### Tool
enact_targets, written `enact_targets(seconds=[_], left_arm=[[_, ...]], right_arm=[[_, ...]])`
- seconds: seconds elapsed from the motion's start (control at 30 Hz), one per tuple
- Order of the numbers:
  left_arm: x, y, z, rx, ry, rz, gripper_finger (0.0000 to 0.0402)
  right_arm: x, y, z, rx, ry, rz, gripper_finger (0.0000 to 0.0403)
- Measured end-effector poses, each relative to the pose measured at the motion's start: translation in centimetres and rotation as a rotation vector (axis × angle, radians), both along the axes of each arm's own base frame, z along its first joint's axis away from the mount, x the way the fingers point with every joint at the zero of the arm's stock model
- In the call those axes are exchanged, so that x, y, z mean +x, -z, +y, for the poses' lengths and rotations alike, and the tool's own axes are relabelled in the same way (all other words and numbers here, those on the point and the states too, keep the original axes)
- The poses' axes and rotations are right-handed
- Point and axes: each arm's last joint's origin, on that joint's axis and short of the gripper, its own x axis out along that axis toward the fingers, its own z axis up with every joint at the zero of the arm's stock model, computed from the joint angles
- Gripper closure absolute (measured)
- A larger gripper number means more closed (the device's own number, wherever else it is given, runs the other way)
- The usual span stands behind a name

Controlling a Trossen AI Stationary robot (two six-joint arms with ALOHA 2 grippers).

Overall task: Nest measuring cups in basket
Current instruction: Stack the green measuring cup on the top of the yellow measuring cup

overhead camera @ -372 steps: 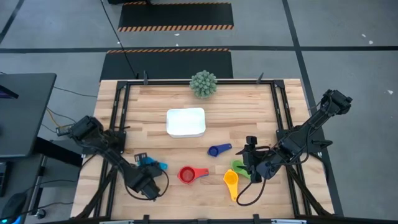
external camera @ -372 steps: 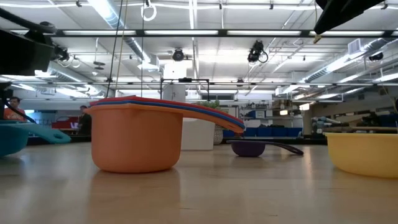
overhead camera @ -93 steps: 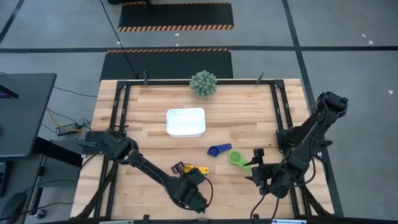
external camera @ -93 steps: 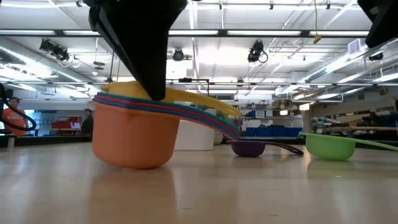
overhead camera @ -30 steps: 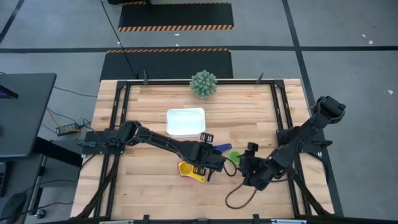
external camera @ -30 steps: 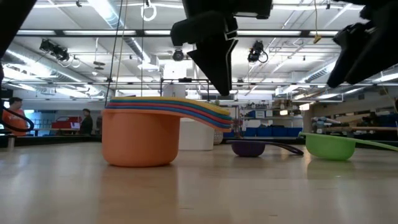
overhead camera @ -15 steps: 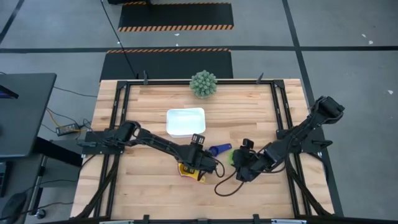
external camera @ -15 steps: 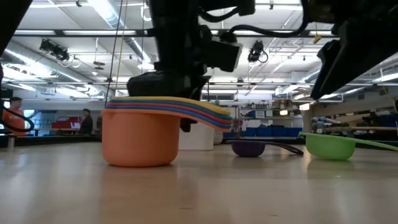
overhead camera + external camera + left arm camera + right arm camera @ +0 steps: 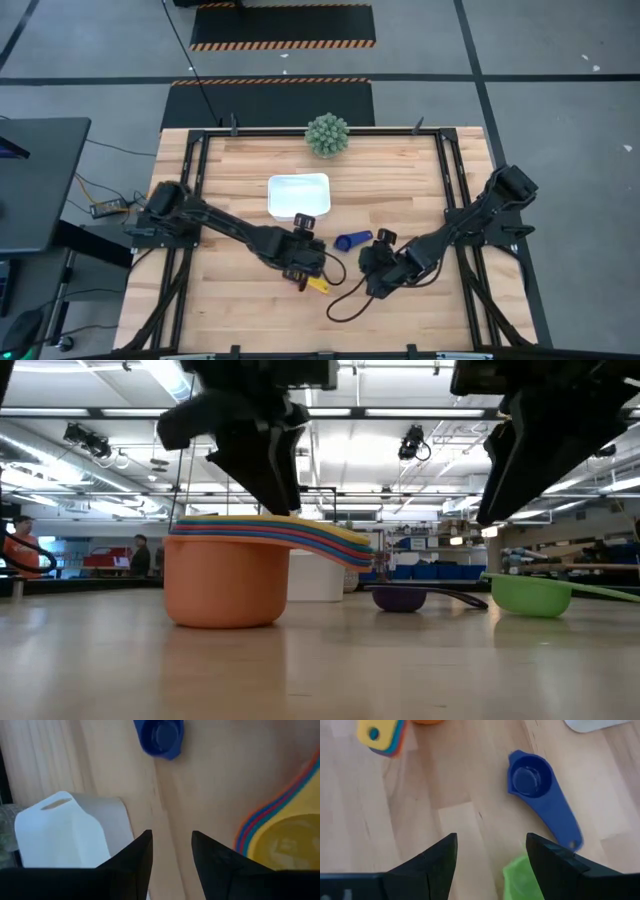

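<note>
Several measuring cups sit nested as one stack (image 9: 225, 582), orange at the bottom and yellow on top (image 9: 280, 845). The stack stands on the table, its handles (image 9: 317, 284) fanned toward the near edge. My left gripper (image 9: 310, 255) hovers open just above it, fingers (image 9: 135, 860) over bare wood between the stack and the white basket (image 9: 298, 197). A dark blue cup (image 9: 352, 240) lies alone on the table. The green cup (image 9: 530, 595) rests beside it, directly under my open right gripper (image 9: 370, 262) and hidden by it in the high view.
A green spiky ball plant (image 9: 327, 134) stands at the table's far edge behind the basket. A black cable hangs in a loop from my right gripper (image 9: 340, 305). Bare wood lies to the left and along the near edge.
My left gripper has moved from the table's left to over the nested stack. My right gripper has come down over the green cup. The teal and yellow cups have joined the stack, and the dark blue cup has stayed where it was.
</note>
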Motion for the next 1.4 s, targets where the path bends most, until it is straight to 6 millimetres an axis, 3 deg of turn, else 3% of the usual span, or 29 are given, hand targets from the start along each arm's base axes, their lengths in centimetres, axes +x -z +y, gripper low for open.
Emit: enact_targets(seconds=[0.37, 0.87, 1.13, 1.4], left_arm=[[-5.2, -0.6, 0.2, -0.087, 0.051, -0.102, 0.0258], [-12.4, -0.8, 1.1, -0.157, 0.103, -0.221, 0.0258], [-15.5, -0.6, 1.7, -0.225, 0.104, -0.301, 0.0258], [-17.1, -0.4, 1.6, -0.249, 0.117, -0.333, 0.0258]], right_arm=[[2.1, 0.9, -0.9, 0.048, 0.143, 0.174, 0.0155], [1.7, 1.5, -1.8, 0.123, 0.26, 0.337, 0.015], [0.9, 1.5, 0.3, 0.01, 0.065, 0.308, 0.0151], [-1.0, 1.7, 3.3, -0.116, 0.059, 0.192, 0.0154]])
